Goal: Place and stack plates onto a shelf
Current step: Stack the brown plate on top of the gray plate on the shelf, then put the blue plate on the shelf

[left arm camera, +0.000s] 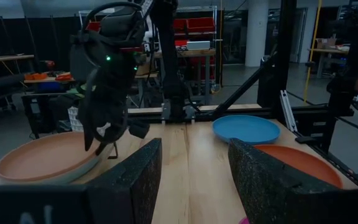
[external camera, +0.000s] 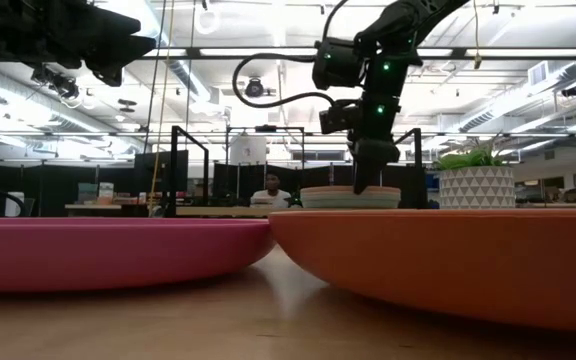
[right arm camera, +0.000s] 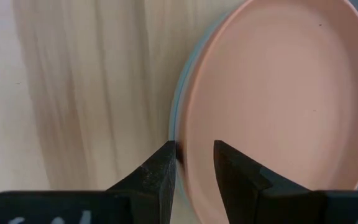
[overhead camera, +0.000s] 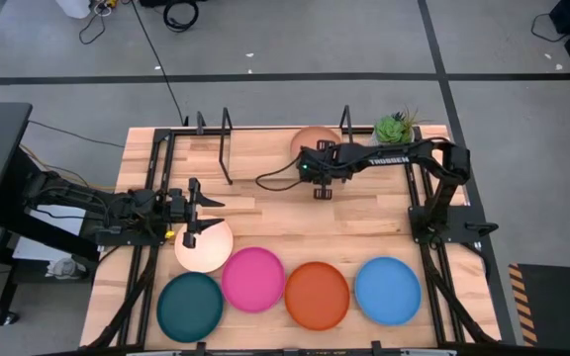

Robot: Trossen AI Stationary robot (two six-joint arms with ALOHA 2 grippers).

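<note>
A tan plate (overhead camera: pixel 310 138) tops a small stack on the shelf (overhead camera: pixel 255 148), a pale board with black hoops; a light blue plate (right arm camera: pixel 176 106) peeks out beneath it. My right gripper (right arm camera: pixel 194 162) points down at the tan plate's near rim, not yet shut on it; the low view shows it (external camera: pixel 363 183) on the stack (external camera: pixel 348 197). My left gripper (overhead camera: pixel 194 213) hovers open over the far rim of the cream-peach plate (overhead camera: pixel 206 249), which lies flat on the table. Teal (overhead camera: pixel 190 305), pink (overhead camera: pixel 253 279), orange (overhead camera: pixel 317 295) and blue (overhead camera: pixel 388 290) plates lie in a row along the near edge. My right gripper straddles the tan plate's near rim (right arm camera: pixel 188 134), one finger (right arm camera: pixel 163 165) outside the edge and the other (right arm camera: pixel 232 165) over the inner surface. The fingers come from above, pointing down. The plate lies flat on the light blue plate below it.
A potted green plant (overhead camera: pixel 394 129) stands on the table right of the shelf, beside the stack. Black hoops (overhead camera: pixel 226 133) rise at the shelf's left and right ends. A cable (overhead camera: pixel 280 178) loops from the right arm over the table. A person (external camera: pixel 271 190) sits far behind the table.
</note>
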